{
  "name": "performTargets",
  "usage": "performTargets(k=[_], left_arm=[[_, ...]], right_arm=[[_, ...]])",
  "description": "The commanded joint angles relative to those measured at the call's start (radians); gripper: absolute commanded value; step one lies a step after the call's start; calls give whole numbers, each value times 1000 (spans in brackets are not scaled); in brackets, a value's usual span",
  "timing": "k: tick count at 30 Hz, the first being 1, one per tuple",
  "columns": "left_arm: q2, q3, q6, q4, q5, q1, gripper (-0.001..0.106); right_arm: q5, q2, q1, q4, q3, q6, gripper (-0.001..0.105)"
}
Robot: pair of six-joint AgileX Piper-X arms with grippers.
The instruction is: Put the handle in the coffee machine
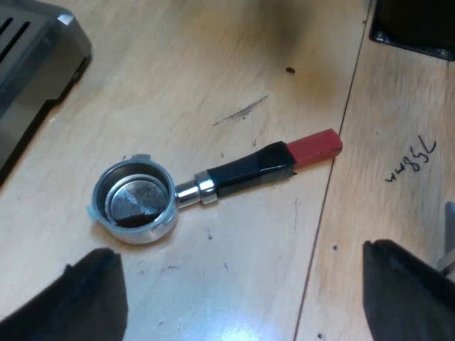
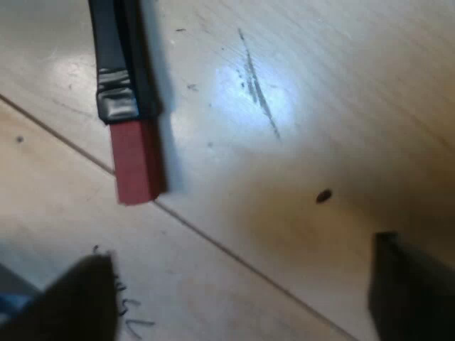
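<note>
The metal holder [image 1: 135,202] lies loose on the wooden table, its round basket showing dark coffee residue. Its dark handle [image 1: 249,170] runs away from the basket and ends in a red tip [image 1: 316,147]. My left gripper [image 1: 242,302] hovers open above the table, close to the holder, its two black fingers spread wide with nothing between them. In the right wrist view the handle's dark part [image 2: 117,57] and red end [image 2: 135,162] lie on the table. My right gripper [image 2: 242,298] is open over bare wood beyond the red end.
A corner of the grey espresso machine [image 1: 35,64] stands near the holder's basket. A dark object [image 1: 416,25] sits beyond the red tip. A seam [image 1: 334,163] between table boards passes under the red end, beside handwritten marks [image 1: 412,160]. A coffee bean [image 2: 323,195] lies loose.
</note>
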Motion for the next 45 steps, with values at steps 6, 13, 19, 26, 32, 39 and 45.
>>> performTargets(k=[6,13,19,26,32,39,45], left_arm=[[0,-4,7,-12,-51,-5,71],[0,42,7,-36,-132,-5,71],[0,52,7,-60,-132,-5,71],[0,52,7,-65,-132,-5,71],[0,52,7,-65,-132,-5,71],[0,52,5,-65,-132,-5,71],[0,52,3,-65,-132,-5,71]], right_arm=[[45,100,69,-149,0,64,3],[53,198,69,-258,2,166,0],[51,327,69,-272,2,182,0],[51,450,73,-272,2,186,0],[52,508,73,-302,49,190,0],[52,517,73,-369,143,193,0],[39,518,73,-419,176,193,0]])
